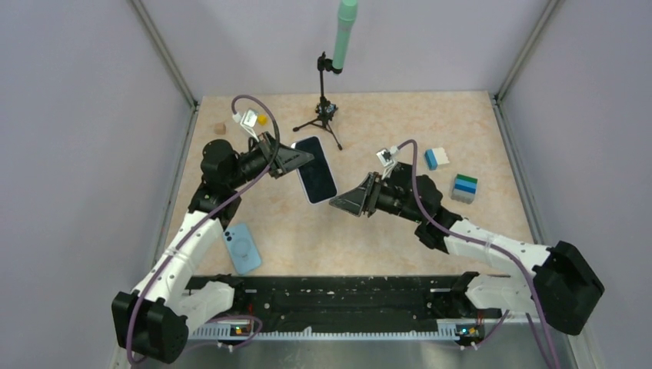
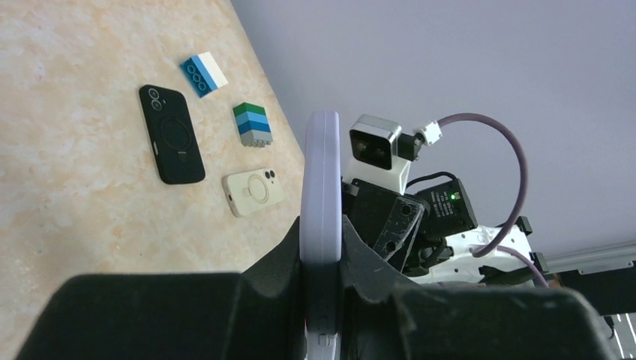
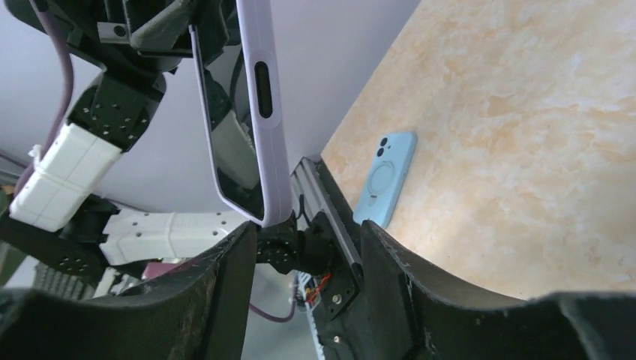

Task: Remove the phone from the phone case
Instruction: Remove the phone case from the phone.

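Observation:
The phone sits in a lilac phone case, held in the air over the middle of the table with its dark screen up. My left gripper is shut on its far-left edge. In the left wrist view the case's lilac rim stands edge-on, pinched between the two black fingers. My right gripper is at the phone's near end. In the right wrist view its jaws stand apart, and the lower corner of the case hangs just above the left fingertip, not gripped.
A light blue case lies on the table near the left arm. A blue-and-white block and a green-blue block sit at the right. A small tripod stands at the back. The left wrist view shows a black case and a cream case.

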